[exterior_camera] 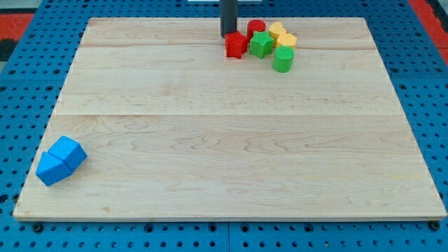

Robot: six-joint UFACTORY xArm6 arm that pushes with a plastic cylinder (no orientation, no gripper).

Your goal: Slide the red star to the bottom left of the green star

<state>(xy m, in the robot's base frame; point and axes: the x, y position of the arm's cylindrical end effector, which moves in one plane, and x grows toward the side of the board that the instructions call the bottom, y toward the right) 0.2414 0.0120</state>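
Sitting near the view's top: red star, touching the green star on its left. Resting just above the red star's upper left: my tip, a bare rod, grasping nothing.

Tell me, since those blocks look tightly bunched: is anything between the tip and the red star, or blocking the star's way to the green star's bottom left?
Nothing visible does. My tip sits right at the red star's upper left, no block between. The green star is just to its right, and the board below both is bare.
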